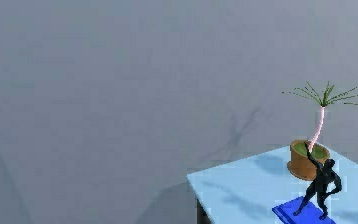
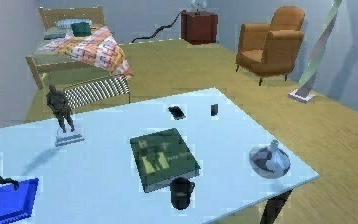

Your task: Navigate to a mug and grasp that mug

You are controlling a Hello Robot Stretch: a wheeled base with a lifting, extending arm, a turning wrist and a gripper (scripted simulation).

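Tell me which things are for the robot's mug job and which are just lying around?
For the job: the dark mug, on the light blue table.
Just lying about: green book, phone, statue on a blue base, potted plant, armchair, bed.

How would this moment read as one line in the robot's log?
target: dark mug upright on pale blue table | beside: green book | status: not yet grasped
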